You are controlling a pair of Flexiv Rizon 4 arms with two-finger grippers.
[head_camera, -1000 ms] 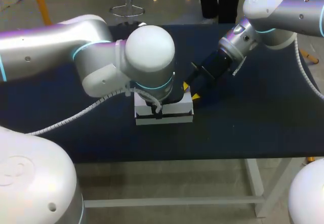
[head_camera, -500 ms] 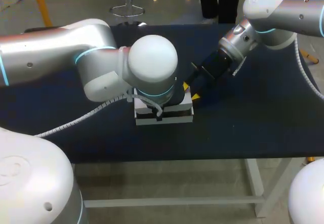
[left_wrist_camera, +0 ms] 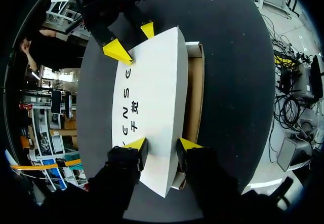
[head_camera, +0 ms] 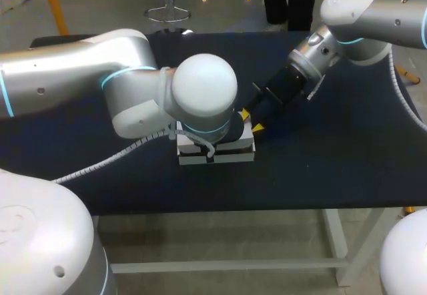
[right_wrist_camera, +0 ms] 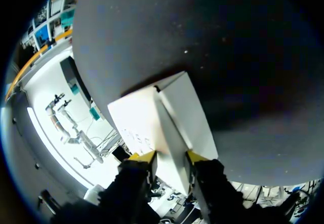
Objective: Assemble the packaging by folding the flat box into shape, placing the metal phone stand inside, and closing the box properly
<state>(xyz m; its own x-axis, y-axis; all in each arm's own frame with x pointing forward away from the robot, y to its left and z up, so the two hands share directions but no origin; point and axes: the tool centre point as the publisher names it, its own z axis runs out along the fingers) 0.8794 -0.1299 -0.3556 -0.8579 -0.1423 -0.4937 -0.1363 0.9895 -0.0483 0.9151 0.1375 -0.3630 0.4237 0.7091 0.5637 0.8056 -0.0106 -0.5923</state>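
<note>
The white box [head_camera: 227,153] lies on the middle of the table [head_camera: 320,168]. My left gripper [left_wrist_camera: 162,145] is part open astride its lid's front edge, left of the middle. My right gripper [right_wrist_camera: 171,157] is part open around the right end.

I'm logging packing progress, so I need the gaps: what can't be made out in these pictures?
Phone stand: unseen anywhere; in the left wrist view the box lid covers the inside.
Left gripper: hidden in the head view under the left arm.
Box in the head view: mostly covered by that arm.
Box inside, right wrist view: shut off by its white panels ahead of the right gripper.
</note>
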